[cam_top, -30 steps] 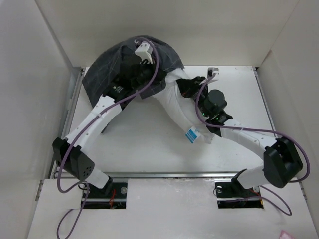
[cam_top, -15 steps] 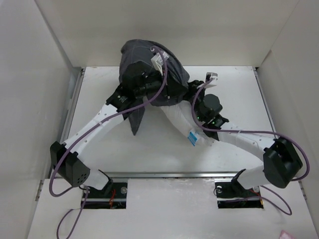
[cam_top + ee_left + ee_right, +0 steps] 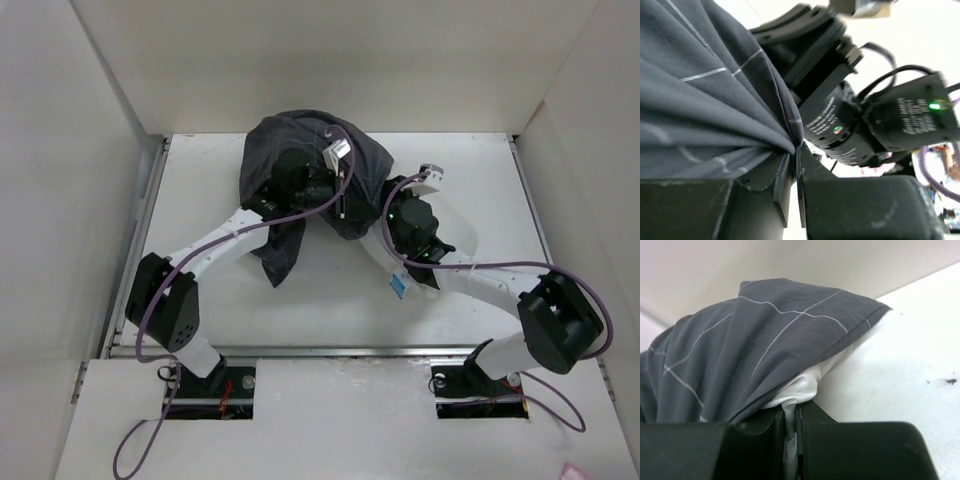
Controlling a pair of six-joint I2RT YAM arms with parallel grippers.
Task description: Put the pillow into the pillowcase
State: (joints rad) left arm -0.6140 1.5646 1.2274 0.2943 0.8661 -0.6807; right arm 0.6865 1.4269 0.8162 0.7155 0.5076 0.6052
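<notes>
The dark grid-check pillowcase [image 3: 290,150] is bunched at the back of the table and draped over most of the white pillow [image 3: 378,258]. A flap of it hangs down toward the front left. The pillow's blue tag [image 3: 400,285] pokes out near the right arm. My left gripper [image 3: 345,203] is shut on a pinched fold of the pillowcase [image 3: 740,115], close to the right wrist [image 3: 855,125]. My right gripper [image 3: 388,198] is shut on a tuck of the pillow [image 3: 799,387], just under the pillowcase's edge [image 3: 765,340].
White walls [image 3: 90,150] close in the table [image 3: 300,310] on the left, back and right. Purple cables loop over both arms. The two wrists sit very close together at mid-table.
My left gripper has dragged the pillowcase rightward and nearer, over more of the pillow. The right gripper, still on the pillow, has shifted slightly right and nearer.
</notes>
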